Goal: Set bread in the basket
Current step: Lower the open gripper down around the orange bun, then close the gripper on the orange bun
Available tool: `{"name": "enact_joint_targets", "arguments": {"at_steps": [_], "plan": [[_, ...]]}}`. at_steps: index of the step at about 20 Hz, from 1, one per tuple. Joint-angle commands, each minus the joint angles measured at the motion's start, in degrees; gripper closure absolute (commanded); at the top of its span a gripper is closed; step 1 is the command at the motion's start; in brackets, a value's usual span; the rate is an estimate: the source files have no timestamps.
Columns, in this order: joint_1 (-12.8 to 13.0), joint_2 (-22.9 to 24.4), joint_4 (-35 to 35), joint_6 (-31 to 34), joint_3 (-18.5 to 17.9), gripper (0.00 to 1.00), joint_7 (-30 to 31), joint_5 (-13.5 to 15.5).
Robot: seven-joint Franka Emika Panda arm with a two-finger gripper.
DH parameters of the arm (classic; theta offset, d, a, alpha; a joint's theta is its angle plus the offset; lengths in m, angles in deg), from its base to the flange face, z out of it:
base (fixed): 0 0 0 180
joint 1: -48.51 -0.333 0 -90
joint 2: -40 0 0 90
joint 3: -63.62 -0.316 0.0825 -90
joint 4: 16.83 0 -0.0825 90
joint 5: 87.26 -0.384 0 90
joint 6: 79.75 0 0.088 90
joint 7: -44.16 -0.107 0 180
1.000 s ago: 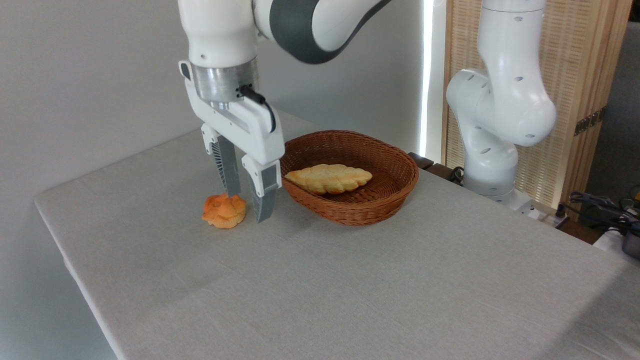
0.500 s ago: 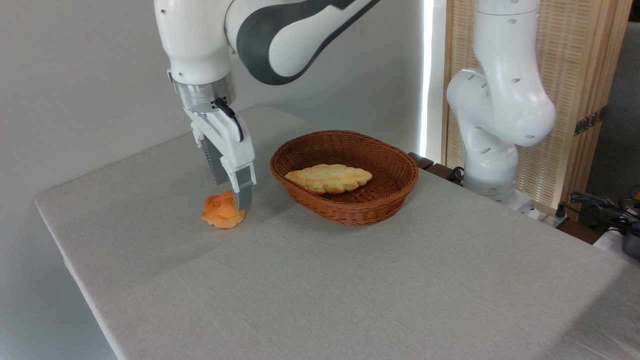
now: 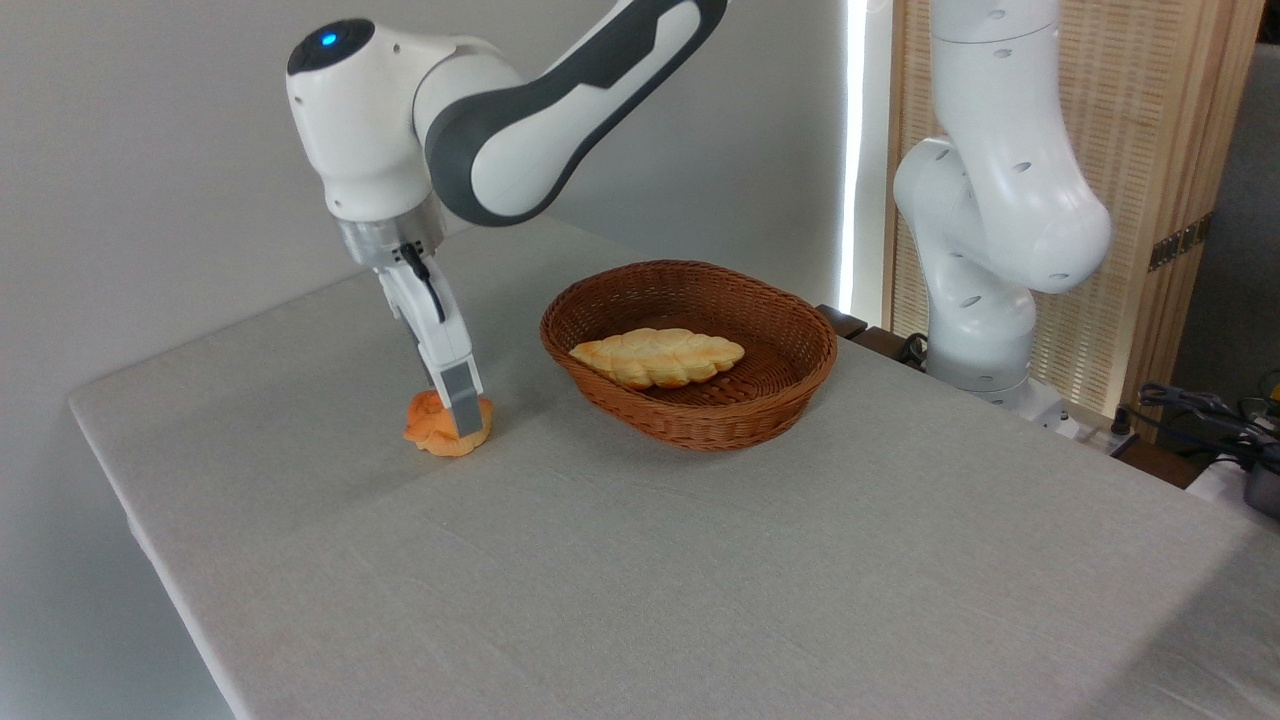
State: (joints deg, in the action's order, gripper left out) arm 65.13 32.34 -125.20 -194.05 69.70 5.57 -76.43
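Gripper [image 3: 458, 418] reaches down over the bread [image 3: 440, 428] on the table [image 3: 700, 560]; whether it grips is unclear

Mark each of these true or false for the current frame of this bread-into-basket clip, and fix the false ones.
1. The small orange bun sits on the table, outside the basket. True.
2. The basket is empty. False: a long pale braided loaf lies inside it.
3. The gripper is down at the bun, with one of its fingers in front of the bun. True; whether the fingers have closed cannot be told from this view.
4. The bun is lifted clear of the table. False: it rests on the cloth.
5. The bun lies to the right of the basket. False: it lies to the basket's left.
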Motion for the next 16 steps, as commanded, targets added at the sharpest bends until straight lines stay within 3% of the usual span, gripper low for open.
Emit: {"name": "enact_joint_targets", "arguments": {"at_steps": [1, 10, 11, 13, 14, 16], "plan": [[1.8, -2.5, 1.0, -1.1, 0.2, 0.0, 0.2, -3.0], [2.8, -3.8, 1.0, -2.2, 0.3, 0.02, 0.1, -4.4], [2.8, -3.8, 1.0, -2.2, 0.3, 0.14, -0.1, -4.5], [2.8, -3.8, 1.1, -2.6, 0.3, 0.48, -0.3, -5.0], [2.8, -3.8, 1.1, -2.8, 0.3, 0.52, -0.3, -5.0], [2.8, -3.7, 1.1, -2.8, 0.3, 0.5, -0.3, -5.0]]}}
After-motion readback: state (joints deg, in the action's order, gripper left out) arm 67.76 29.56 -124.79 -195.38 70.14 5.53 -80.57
